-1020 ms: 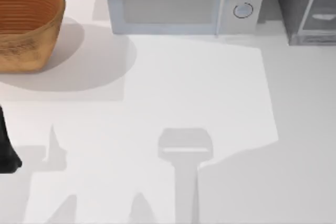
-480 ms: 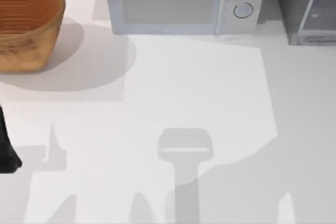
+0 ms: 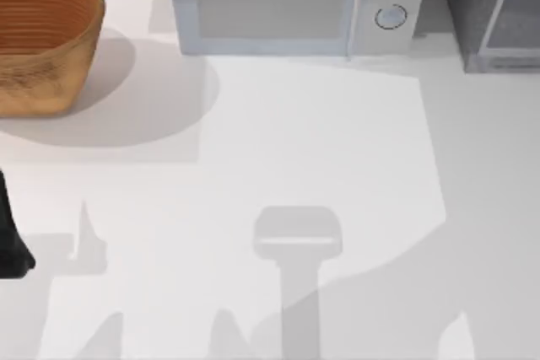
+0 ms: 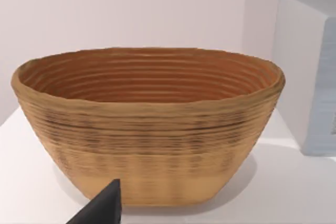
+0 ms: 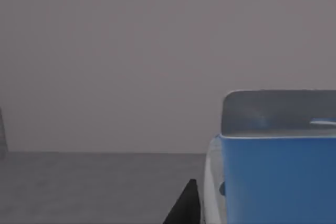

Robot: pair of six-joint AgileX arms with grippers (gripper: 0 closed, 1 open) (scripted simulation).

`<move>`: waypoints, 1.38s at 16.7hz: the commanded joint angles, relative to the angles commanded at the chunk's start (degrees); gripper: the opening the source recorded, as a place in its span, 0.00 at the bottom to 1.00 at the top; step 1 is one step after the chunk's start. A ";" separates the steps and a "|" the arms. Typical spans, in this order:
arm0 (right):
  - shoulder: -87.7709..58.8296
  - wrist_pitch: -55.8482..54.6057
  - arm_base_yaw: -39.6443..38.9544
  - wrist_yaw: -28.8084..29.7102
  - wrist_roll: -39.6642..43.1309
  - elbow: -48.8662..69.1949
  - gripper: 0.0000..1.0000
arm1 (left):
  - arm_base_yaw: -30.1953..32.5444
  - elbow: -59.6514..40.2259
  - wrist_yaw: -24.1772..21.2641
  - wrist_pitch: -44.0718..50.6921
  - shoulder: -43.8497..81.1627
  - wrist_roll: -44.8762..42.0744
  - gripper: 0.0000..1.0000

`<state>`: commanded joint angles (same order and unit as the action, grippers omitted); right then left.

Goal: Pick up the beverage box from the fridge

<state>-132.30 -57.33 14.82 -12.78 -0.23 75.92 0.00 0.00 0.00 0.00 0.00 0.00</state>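
Right tool (image 5: 185,205), grip state untellable, sits just beside the blue beverage box (image 5: 278,179) inside the dark fridge (image 3: 489,6).

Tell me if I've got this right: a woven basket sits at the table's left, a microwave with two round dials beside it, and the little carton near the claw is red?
Not quite. The carton is blue, as the right wrist view shows. The woven basket does sit at the table's left, with the microwave and its two dials beside it.

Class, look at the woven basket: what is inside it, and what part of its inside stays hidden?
The basket at the table's far left shows only ribbed inner walls, nothing sticking up. Its floor is hidden behind the near rim. The left gripper hovers in front.
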 joint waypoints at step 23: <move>31.36 -0.83 -0.11 -0.42 -0.19 -33.22 0.00 | 0.00 0.00 0.00 0.00 0.00 0.00 1.00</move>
<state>-100.94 -58.15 14.70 -13.20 -0.43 42.70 0.00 0.00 0.00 0.00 0.00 0.00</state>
